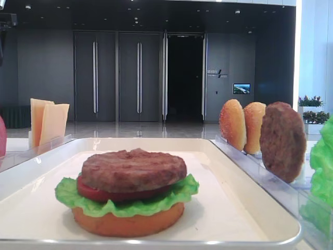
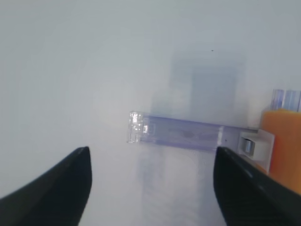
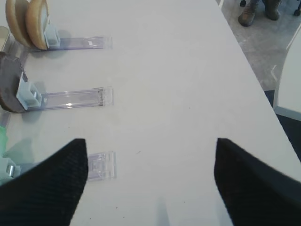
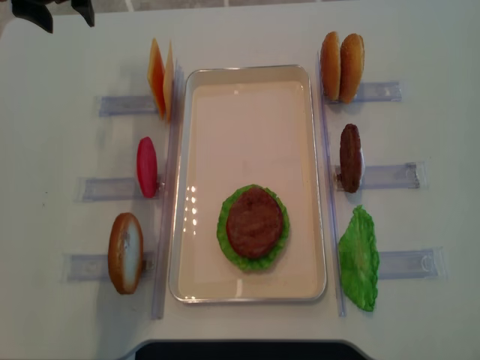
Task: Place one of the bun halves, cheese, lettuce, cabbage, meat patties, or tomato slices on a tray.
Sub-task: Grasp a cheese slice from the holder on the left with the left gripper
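Note:
On the white tray [image 4: 202,150] stands a stack: flat bun half [image 1: 127,221], lettuce [image 1: 67,194], tomato slice [image 1: 91,191] and meat patty [image 4: 255,223] on top. Cheese slices [image 4: 160,79], a tomato slice [image 4: 147,166] and a bun half [image 4: 125,253] stand in racks left of the tray. Two bun halves [image 4: 341,66], a patty [image 4: 349,157] and lettuce [image 4: 360,257] are on its right. My left gripper [image 4: 58,16] is open and empty at the far left corner, with cheese [image 2: 282,150] to its right. My right gripper [image 3: 150,188] is open over bare table.
Clear plastic racks [image 4: 120,105] stick out sideways from both long sides of the tray, among them one [image 2: 178,132] just ahead of the left fingers and others [image 3: 75,98] left of the right fingers. The table's right edge [image 3: 256,80] drops to the floor.

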`<state>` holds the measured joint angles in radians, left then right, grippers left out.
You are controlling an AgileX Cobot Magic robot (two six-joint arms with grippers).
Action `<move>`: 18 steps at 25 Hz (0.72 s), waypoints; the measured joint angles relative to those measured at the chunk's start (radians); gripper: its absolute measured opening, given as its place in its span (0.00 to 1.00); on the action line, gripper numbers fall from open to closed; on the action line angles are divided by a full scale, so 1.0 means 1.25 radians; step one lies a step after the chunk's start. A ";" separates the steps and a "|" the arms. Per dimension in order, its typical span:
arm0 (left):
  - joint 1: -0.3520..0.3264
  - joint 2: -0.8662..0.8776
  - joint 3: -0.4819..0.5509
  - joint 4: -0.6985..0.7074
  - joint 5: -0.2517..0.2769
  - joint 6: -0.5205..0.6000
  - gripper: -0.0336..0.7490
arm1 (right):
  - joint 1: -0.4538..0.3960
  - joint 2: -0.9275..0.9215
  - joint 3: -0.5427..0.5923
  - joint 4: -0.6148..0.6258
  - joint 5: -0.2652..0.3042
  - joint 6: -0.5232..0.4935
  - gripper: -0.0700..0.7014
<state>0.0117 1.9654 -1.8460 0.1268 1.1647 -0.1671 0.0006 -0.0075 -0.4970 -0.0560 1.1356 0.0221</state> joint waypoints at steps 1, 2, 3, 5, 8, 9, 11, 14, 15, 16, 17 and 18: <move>0.000 0.000 -0.001 0.002 0.000 0.000 0.82 | 0.000 0.000 0.000 0.000 0.000 0.000 0.81; 0.000 0.000 -0.003 0.002 0.001 0.001 0.82 | 0.000 0.000 0.000 0.000 0.000 0.000 0.81; 0.000 0.000 -0.004 0.004 0.002 0.001 0.82 | 0.000 0.000 0.000 0.000 0.000 0.000 0.81; 0.000 0.000 -0.004 0.005 0.003 0.001 0.82 | 0.000 0.000 0.000 0.000 0.000 0.000 0.81; 0.000 0.000 -0.004 0.010 0.004 0.001 0.82 | 0.000 0.000 0.000 0.000 0.000 0.000 0.81; 0.000 0.000 -0.004 0.010 0.005 0.001 0.82 | 0.000 0.000 0.000 0.000 0.000 0.000 0.81; 0.000 0.000 -0.004 0.010 0.010 0.001 0.82 | 0.000 0.000 0.000 0.000 0.000 0.000 0.81; -0.008 0.000 -0.004 0.018 0.018 0.001 0.82 | 0.000 0.000 0.000 0.000 0.000 0.000 0.81; -0.015 0.000 -0.004 0.022 0.019 0.001 0.82 | 0.000 0.000 0.000 0.000 0.000 0.000 0.81; -0.022 0.000 -0.004 0.025 0.019 0.001 0.82 | 0.000 0.000 0.000 0.000 0.000 0.000 0.81; -0.033 0.000 -0.004 0.026 0.019 0.001 0.82 | 0.000 0.000 0.000 0.000 0.000 0.000 0.81; -0.044 0.000 -0.004 0.027 0.019 0.001 0.82 | 0.000 0.000 0.000 0.000 0.000 0.000 0.81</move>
<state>-0.0437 1.9654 -1.8508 0.1599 1.1879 -0.1664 0.0006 -0.0075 -0.4970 -0.0560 1.1356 0.0221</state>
